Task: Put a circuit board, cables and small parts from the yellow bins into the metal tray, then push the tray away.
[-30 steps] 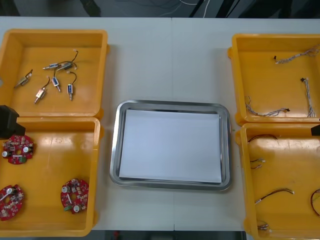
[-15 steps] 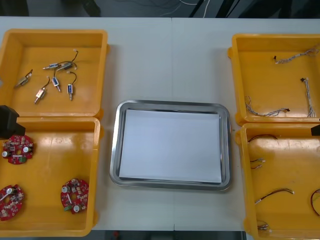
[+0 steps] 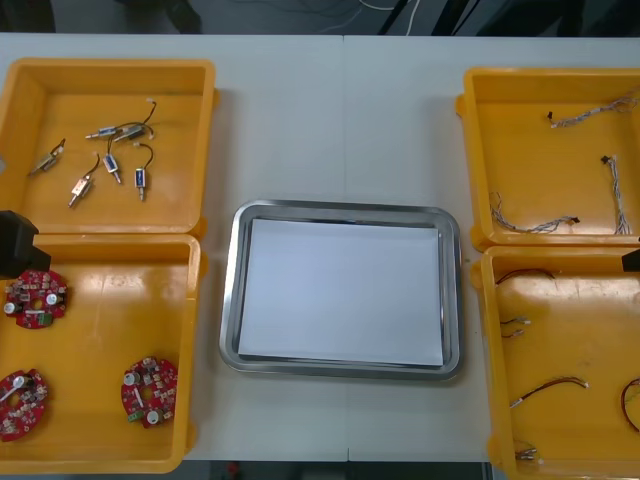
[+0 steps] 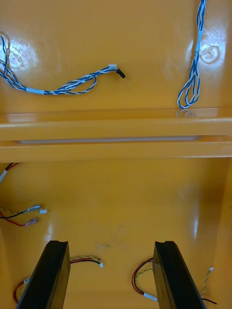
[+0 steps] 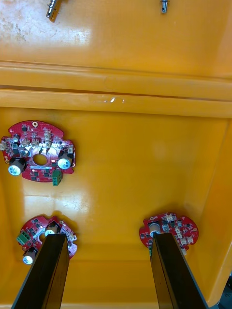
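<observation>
Three red boards (image 3: 149,390) lying in the near left bin (image 3: 100,330), left claw (image 5: 108,236) hanging over them, released. Right claw (image 4: 111,244) released too, above red and yellow cables (image 4: 87,260) in the near right bin (image 3: 580,330). Tray (image 3: 345,208) mid-bench (image 3: 340,120), white inside.

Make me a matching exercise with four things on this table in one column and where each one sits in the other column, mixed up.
Things:
1. round red circuit boards
2. small metal parts
3. twisted blue and white cables
4. metal tray

Places:
A. far right yellow bin
B. middle of the table
C. near left yellow bin
D. far left yellow bin

Pairs: 1-C, 2-D, 3-A, 4-B.
</observation>
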### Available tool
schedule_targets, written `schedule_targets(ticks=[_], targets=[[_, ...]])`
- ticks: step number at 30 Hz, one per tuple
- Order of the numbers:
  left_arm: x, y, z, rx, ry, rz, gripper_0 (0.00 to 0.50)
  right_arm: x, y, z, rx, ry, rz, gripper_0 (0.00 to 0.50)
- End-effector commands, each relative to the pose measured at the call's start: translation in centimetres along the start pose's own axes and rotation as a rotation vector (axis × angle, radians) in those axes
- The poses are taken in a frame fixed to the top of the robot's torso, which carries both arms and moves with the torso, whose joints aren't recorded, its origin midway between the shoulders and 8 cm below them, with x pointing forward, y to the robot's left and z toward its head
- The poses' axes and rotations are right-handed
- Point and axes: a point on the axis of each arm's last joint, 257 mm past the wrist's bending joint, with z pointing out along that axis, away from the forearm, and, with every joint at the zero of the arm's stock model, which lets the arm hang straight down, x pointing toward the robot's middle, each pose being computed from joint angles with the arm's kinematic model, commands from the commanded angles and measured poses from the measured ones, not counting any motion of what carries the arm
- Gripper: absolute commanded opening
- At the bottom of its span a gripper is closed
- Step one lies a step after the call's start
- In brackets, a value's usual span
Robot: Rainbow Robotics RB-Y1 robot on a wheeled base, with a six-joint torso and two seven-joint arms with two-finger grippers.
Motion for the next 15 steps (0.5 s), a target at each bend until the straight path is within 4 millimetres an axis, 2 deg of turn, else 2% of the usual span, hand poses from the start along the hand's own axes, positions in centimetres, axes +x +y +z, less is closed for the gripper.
schedule_targets(ticks=[1,15], targets=[[-0.87,1.41,-1.40,-0.049,-0.042,0.101,0.500,-0.12,-1.78,-1.07,0.036,-0.012,0.031,0.500],[-0.87,1.41,-1.40,-0.049,-0.042,0.101,0.500,-0.12,-1.78,-1.07,0.036,-0.012,0.031,0.500]])
